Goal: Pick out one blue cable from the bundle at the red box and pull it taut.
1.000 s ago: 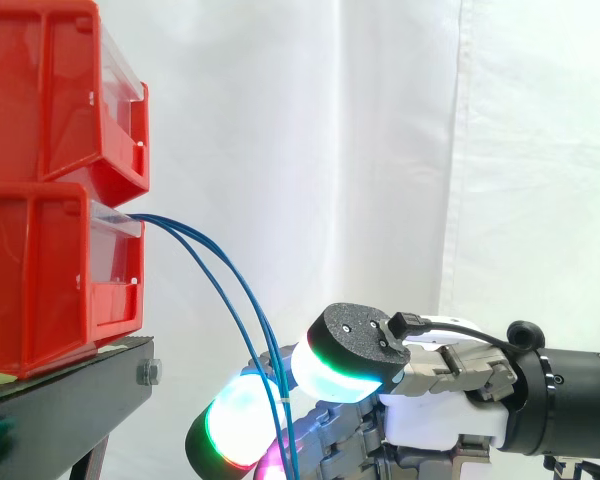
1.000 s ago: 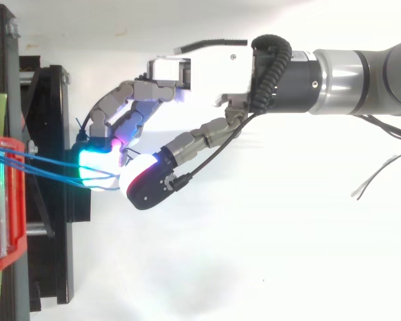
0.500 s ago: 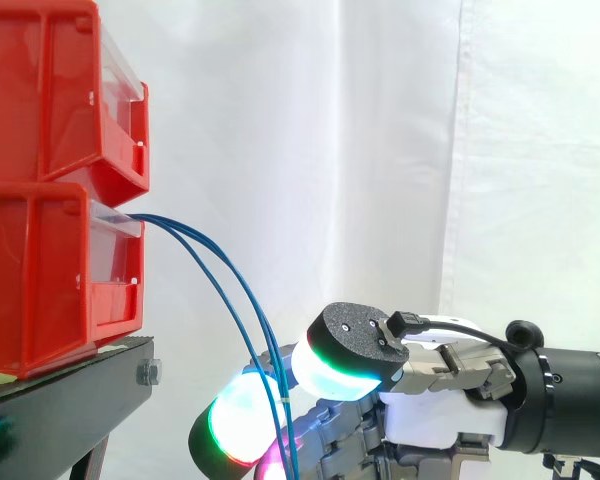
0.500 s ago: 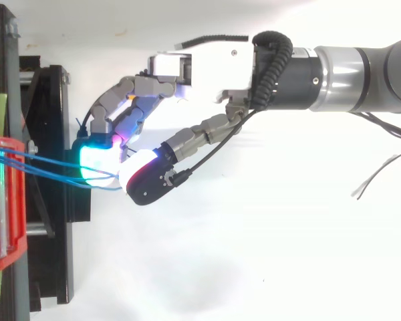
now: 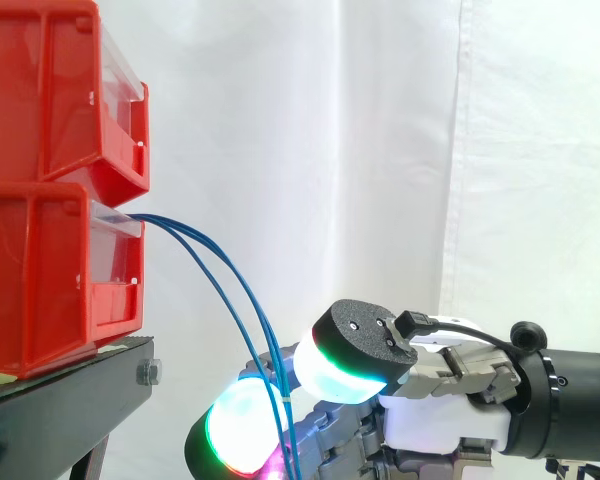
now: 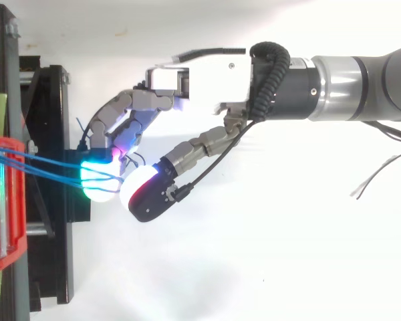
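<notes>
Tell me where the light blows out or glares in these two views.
Top view: the white background under the robot hand is washed out bright, and its glowing fingertips bloom cyan-white where the blue cables meet them. Side view: the curtain is evenly lit with faint fold shadows; the red bins look evenly lit too.
</notes>
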### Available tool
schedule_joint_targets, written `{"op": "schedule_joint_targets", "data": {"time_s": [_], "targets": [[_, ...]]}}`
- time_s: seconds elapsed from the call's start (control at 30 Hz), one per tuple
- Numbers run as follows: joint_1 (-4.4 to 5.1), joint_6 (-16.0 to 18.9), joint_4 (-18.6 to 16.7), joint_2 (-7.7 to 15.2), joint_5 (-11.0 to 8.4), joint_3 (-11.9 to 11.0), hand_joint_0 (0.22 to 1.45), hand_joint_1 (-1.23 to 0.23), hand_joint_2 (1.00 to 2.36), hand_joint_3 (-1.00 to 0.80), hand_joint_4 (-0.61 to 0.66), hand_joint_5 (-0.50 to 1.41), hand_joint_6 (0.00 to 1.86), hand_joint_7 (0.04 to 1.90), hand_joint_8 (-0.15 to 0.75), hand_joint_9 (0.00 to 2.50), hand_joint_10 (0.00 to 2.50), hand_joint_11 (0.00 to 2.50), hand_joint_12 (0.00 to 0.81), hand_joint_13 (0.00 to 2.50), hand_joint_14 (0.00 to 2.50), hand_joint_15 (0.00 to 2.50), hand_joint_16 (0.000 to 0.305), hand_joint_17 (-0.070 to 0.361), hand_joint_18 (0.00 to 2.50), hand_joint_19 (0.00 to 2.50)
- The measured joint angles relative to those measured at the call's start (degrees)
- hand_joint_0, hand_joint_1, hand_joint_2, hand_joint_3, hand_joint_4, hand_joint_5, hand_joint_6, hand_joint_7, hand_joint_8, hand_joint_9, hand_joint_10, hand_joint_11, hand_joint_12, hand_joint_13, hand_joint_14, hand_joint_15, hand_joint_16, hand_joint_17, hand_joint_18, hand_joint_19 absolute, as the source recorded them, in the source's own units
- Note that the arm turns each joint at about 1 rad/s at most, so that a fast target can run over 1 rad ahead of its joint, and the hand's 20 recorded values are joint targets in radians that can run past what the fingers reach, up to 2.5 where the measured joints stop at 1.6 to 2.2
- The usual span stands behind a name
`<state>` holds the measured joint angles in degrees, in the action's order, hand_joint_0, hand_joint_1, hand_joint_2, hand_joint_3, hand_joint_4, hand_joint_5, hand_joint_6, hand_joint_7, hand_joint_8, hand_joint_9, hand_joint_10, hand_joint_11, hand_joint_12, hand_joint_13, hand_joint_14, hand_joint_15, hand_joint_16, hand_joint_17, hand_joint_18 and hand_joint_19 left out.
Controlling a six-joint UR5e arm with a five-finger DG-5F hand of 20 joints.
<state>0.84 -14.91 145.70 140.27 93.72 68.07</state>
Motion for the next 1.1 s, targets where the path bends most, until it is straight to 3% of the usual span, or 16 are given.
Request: {"op": "schedule_joint_targets", "data": {"time_s": [0.27,0.8,0.93,1.1], "targets": [[0.27,0.1,-0.1,0.0,0.06,0.0,0.57,-0.62,1.02,-0.21,0.09,-0.19,0.94,0.74,0.269,0.85,0.02,0.56,0.361,0.74,0.02,0.39,0.053,0.119,0.66,0.70],[0.07,0.3,0.1,-0.1,0.03,-0.8,0.59,-0.61,1.02,-0.22,0.09,-0.18,0.95,0.77,0.274,0.88,0.02,0.58,0.361,0.75,0.02,0.39,0.052,0.118,0.67,0.70],[0.02,0.7,2.2,-0.7,-0.04,-2.1,0.59,-0.61,1.02,-0.24,0.10,-0.18,0.95,0.75,0.273,0.88,0.02,0.59,0.359,0.75,0.02,0.39,0.052,0.117,0.67,0.71],[0.24,2.1,7.6,-2.1,-0.21,-2.8,0.59,-0.61,1.02,-0.24,0.10,-0.18,0.95,0.76,0.274,0.88,0.02,0.58,0.359,0.75,0.02,0.39,0.052,0.118,0.67,0.71]]}}
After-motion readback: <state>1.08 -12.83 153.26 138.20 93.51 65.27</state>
